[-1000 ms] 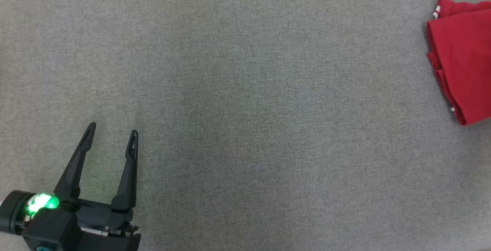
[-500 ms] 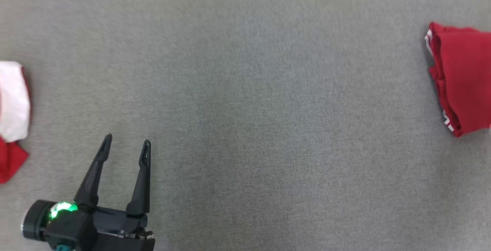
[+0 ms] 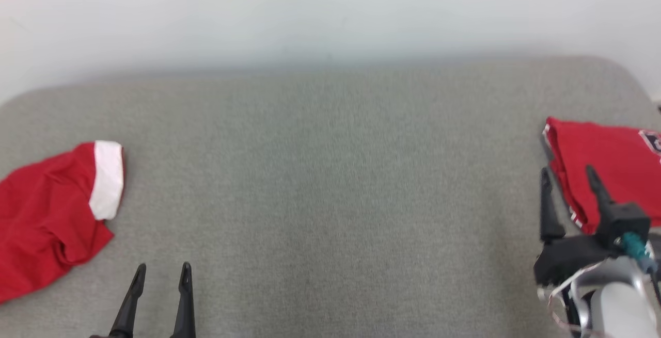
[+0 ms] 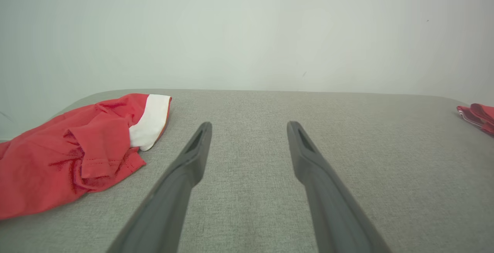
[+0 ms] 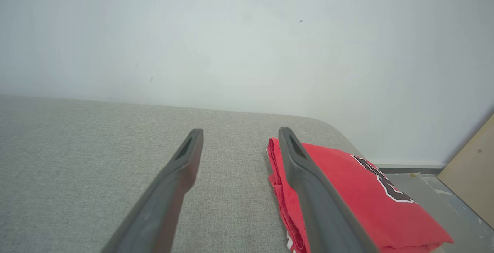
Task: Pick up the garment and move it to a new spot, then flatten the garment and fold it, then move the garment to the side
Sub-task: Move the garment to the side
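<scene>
i read the folded red garment [image 3: 614,147] at the right edge of the frame as set aside on the grey table [image 3: 330,198], since my right gripper [image 3: 566,170] sits over its left edge with jaws spread and empty; my left gripper [image 3: 163,267] at the bottom left is wide open too, holding nothing, near the crumpled red-and-white garment [image 3: 46,224] at the left. both garments are cut by the frame edges, and the dark print on the folded one is too clipped to read.
</scene>
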{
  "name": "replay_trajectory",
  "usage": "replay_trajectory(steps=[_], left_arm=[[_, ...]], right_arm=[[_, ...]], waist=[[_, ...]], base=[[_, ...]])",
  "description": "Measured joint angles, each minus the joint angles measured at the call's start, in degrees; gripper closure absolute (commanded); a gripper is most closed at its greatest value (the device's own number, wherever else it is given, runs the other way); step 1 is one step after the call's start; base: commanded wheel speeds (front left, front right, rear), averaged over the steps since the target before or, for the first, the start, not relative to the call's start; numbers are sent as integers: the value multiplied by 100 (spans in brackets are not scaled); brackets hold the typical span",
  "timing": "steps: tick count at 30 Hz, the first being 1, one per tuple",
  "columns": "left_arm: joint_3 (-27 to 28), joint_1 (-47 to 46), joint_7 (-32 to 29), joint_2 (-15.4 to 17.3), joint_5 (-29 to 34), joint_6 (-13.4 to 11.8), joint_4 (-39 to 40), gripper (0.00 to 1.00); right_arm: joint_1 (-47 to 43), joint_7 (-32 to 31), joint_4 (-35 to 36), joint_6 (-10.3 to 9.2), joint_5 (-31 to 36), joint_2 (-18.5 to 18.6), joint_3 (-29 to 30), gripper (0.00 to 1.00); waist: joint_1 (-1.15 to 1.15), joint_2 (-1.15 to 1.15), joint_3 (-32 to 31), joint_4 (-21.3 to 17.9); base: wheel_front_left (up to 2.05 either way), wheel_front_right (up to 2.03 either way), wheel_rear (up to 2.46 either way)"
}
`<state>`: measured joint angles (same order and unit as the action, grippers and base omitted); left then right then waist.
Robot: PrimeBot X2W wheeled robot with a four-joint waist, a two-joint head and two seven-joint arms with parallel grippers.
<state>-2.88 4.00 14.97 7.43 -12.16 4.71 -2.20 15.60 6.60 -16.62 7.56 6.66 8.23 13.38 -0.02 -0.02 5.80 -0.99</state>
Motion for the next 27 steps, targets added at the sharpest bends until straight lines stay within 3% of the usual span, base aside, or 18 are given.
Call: replay_trajectory(steps=[5,10,17,27], left_arm=[[170,117,7,-110,58,11,-177,0],[324,203,7,-221,169,70,-402,0],[467,316,7,-294,264,130,-521,0],[512,400,7,-374,369,186,-572,0]], right_arm=[[-776,-257,875,0,-226,-292,-264,0],[-1546,-290,1285,0,-372,-490,-272,0],[-1874,-70,1035,0,-676,-525,-277,0],[-1876,194,761,0,-592,-528,-587,0]], waist=[[0,0,-477,68],[0,0,-838,171],[1,1,-1034,205],[2,2,-1099,118]], base=[[0,0,0],[0,0,0],[0,0,0],[0,0,0]])
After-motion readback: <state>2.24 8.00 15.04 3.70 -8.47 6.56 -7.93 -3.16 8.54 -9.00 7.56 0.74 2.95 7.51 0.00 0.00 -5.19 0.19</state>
